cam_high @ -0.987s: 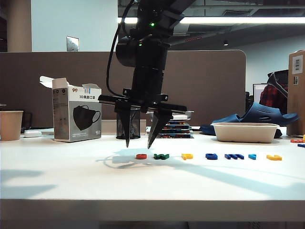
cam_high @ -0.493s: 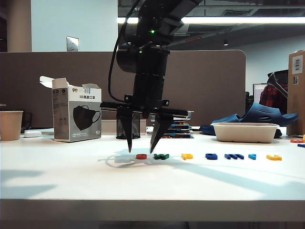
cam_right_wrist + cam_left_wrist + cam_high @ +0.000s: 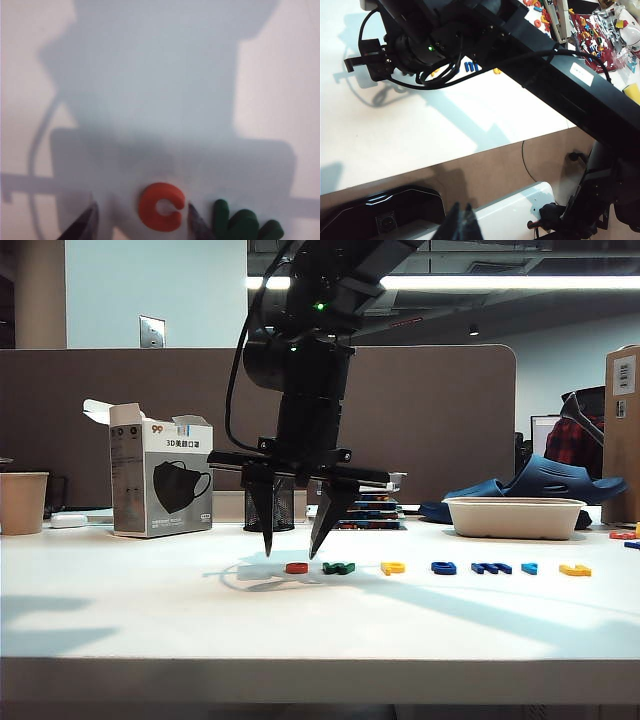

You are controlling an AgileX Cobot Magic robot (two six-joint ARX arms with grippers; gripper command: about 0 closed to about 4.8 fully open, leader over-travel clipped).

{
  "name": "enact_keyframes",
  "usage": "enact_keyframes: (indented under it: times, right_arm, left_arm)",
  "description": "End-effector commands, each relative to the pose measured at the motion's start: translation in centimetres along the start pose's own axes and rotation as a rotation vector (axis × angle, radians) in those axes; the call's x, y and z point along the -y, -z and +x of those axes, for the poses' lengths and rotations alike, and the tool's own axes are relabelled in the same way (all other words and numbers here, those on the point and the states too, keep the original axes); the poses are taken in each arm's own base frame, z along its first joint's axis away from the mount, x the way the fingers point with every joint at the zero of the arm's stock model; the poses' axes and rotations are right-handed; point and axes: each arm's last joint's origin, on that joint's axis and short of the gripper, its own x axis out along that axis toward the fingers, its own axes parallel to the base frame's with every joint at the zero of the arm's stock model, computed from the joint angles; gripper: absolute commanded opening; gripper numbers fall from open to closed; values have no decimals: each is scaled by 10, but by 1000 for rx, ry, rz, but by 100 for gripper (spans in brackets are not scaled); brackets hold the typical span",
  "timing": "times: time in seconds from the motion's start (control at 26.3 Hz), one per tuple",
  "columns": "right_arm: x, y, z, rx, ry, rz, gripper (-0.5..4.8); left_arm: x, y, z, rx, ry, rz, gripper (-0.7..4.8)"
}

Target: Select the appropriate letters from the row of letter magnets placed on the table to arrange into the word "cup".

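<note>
Right hand over the red "c"

Our right hand (image 3: 289, 555) hangs spread, fingers straddling the red "c" (image 3: 160, 206) at the row's left end, mid-counter (image 3: 120, 610); our left hand (image 3: 462, 224) is pressed together off the counter.

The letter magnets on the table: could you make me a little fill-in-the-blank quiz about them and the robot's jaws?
1. The right gripper hangs over the ___ "c".
2. Its jaws stand ___, holding nothing.
3. Right beside the "c" lies a ___ letter.
4. The left gripper is off the table, jaws ___.

Missing: red; open; green; shut
</note>
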Motion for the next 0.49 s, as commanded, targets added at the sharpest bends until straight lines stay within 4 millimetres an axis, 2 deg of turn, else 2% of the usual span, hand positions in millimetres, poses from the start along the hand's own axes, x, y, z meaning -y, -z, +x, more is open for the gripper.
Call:
enact_keyframes:
  times: [0.04,0.49]
  right_arm:
    - [0,0,0,-3,6,0,221]
    - [-1,2,9,-24,15,0,221]
  left_arm:
    - [1,0,-2,7,8,7,-5]
    - [1,0,-2,7,8,7,-5]
